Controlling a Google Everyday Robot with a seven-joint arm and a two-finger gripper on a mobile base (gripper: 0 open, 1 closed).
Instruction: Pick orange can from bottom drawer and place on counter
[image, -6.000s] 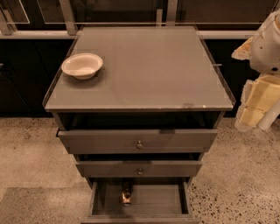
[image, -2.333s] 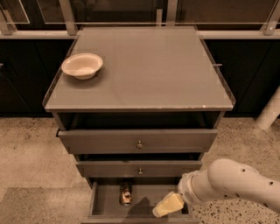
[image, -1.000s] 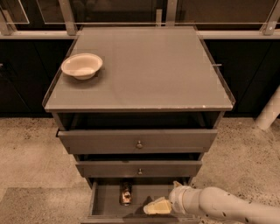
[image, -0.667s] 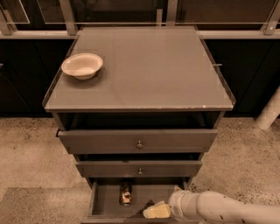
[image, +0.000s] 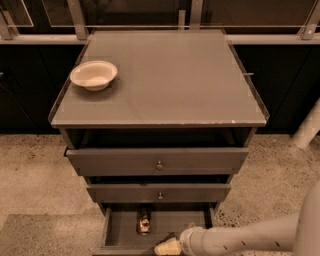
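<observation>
Down low, the orange can (image: 144, 221) lies in the open bottom drawer (image: 176, 222), left of centre, untouched. Just to its right, the gripper (image: 167, 246) hovers at the drawer's front edge, near the can but apart from it. Whether it is open or closed, I cannot tell; it has hold of nothing that shows. The arm (image: 240, 239) reaches in from the far right.

So, my read: we're at the approach. The grasp, the lift and the placing are all ahead.

Up top, a cream bowl (image: 93, 75) sits at the left of the counter (image: 170, 75), whose matte grey top runs flat to the right rim. The 2 knobbed drawers (image: 157, 161) stand partly pulled out. Speckled floor (image: 30, 170) lies on both sides, with dark cabinets behind.
</observation>
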